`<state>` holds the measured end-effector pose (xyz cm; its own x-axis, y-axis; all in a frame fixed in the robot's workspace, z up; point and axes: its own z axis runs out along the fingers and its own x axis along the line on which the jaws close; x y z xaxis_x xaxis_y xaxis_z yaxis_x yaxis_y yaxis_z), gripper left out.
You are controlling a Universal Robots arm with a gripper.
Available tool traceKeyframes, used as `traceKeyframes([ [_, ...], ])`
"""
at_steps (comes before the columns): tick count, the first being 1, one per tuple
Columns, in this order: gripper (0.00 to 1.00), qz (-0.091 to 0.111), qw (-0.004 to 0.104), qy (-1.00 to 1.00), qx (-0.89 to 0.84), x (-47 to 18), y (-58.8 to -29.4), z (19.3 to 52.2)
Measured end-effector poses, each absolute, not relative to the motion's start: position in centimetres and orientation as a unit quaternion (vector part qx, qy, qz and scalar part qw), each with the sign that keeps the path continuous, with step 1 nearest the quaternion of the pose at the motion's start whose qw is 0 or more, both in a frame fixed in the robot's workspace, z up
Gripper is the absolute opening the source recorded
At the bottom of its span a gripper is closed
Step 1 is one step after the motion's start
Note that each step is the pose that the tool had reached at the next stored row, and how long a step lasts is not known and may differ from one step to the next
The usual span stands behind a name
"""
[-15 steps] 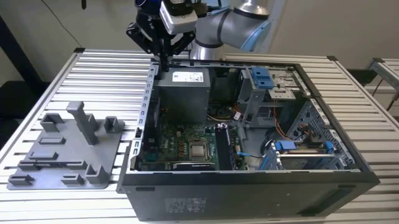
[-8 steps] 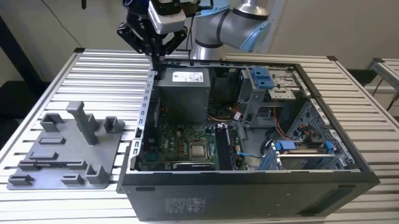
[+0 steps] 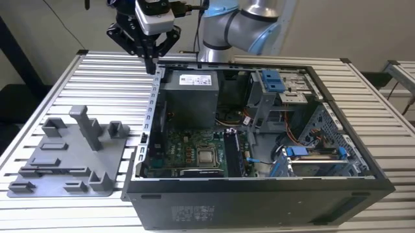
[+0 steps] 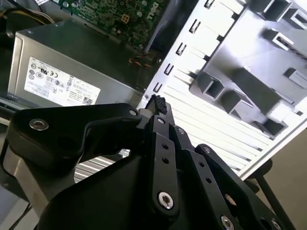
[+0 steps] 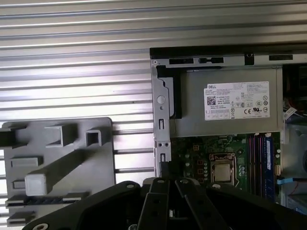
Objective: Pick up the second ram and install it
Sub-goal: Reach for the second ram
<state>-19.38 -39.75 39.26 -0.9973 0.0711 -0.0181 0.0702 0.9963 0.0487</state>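
The exterior view looks down obliquely over the whole table (image 3: 104, 92), case (image 3: 259, 194) and tray (image 3: 65, 160). The 2 wrist views look down past the gripper (image 4: 158, 103), sharing power supply (image 5: 225, 110) and tray.

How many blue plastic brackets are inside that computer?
2: the far blue bracket on the drive bay, the near blue bracket on the drive cage. More may be hidden.

A slatted aluminium table (image 3: 97, 77) gleams under even light. Behind the table rises a plain beige wall (image 3: 337, 24); beside the table, at the exterior view's right, stands another slatted bench (image 3: 401, 73).
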Motion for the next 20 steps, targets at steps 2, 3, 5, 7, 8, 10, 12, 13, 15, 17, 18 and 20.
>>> traceKeyframes([
  [2, 0.11, 0.024, 0.01, 0.999, 0.035, -19.9, -39.7, 39.3],
  [3, 0.11, 0.024, 0.01, 0.999, 0.035, -20.2, -39.7, 39.3],
  [5, 0.11, 0.024, 0.01, 0.999, 0.034, -20.7, -39.7, 39.3],
  [7, 0.11, 0.025, 0.008, 0.999, 0.034, -21.1, -39.7, 39.3],
  [8, 0.11, 0.025, 0.007, 0.999, 0.033, -21.3, -39.7, 39.3],
  [10, 0.11, 0.026, 0.005, 0.999, 0.032, -21.7, -39.7, 39.3],
  [12, 0.11, 0.027, 0.003, 0.999, 0.031, -22.1, -39.7, 39.3],
  [13, 0.11, 0.028, 0.003, 0.999, 0.03, -22.3, -39.7, 39.3],
  [15, 0.11, 0.03, 0.002, 0.999, 0.028, -22.7, -39.7, 39.2],
  [17, 0.11, 0.031, 0.002, 0.999, 0.023, -23.0, -39.7, 39.2],
  [18, 0.11, 0.031, 0.002, 0.999, 0.02, -23.1, -39.7, 39.2],
  [20, 0.11, 0.033, 0.002, 0.999, 0.012, -23.3, -39.7, 39.2],
])
